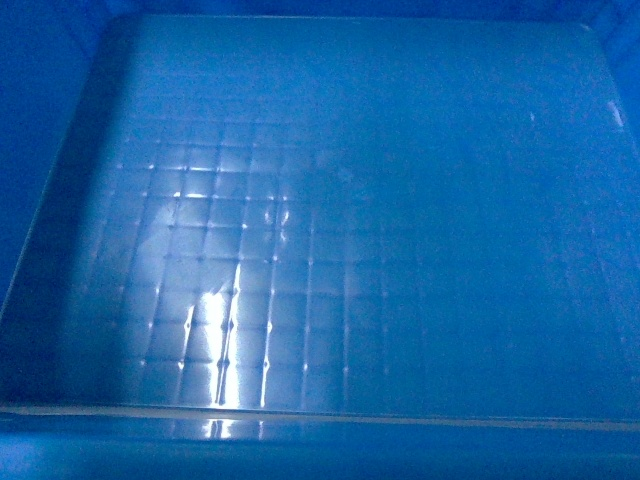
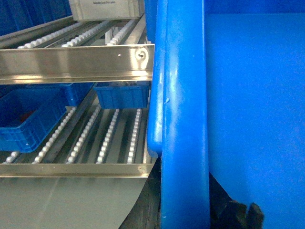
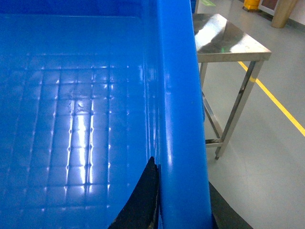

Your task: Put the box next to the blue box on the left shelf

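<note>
You're carrying the box beside the left shelf; both claws seem clamped on its rim, so next slide it alongside the blue box.

grey crate, faint print, unreadable

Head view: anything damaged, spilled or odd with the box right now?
Nothing stands out. The box is empty, its grid floor unbroken with only light glare. In the left wrist view its rim sits beside the roller shelf, looking intact.
</note>
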Robot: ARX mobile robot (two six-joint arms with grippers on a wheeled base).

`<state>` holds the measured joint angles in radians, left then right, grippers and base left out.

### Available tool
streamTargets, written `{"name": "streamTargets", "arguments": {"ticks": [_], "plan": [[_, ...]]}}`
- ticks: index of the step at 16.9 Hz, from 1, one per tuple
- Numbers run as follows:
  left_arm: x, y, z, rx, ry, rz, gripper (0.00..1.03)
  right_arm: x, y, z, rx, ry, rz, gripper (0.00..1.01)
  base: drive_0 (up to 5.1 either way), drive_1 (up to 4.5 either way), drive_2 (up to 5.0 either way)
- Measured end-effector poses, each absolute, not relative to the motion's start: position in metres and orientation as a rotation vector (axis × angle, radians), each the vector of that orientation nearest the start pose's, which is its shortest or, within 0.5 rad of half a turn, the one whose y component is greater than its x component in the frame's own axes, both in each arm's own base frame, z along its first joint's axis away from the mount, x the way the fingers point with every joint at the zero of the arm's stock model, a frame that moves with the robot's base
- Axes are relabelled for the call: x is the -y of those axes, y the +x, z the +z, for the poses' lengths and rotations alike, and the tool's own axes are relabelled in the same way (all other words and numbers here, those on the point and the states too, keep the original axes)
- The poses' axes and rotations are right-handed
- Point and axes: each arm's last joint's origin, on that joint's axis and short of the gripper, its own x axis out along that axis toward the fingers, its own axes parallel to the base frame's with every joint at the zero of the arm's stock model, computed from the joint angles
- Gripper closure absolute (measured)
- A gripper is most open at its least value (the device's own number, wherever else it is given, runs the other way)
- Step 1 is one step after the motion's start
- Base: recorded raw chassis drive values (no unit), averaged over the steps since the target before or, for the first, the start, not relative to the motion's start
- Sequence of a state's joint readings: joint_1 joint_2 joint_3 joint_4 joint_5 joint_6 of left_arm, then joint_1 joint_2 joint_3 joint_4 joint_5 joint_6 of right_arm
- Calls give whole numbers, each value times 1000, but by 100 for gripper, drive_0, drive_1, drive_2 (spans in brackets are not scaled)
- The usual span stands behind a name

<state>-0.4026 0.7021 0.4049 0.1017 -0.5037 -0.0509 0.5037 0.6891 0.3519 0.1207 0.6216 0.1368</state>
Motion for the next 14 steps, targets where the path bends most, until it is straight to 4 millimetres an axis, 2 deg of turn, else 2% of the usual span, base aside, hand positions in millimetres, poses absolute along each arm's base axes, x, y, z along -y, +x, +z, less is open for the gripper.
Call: {"name": "streamTargets", "arguments": {"ticks": [14], "plan": [[51, 154, 241, -174, 36, 104, 93, -61, 145, 227, -176, 20, -129, 91, -500, 240, 240]]}}
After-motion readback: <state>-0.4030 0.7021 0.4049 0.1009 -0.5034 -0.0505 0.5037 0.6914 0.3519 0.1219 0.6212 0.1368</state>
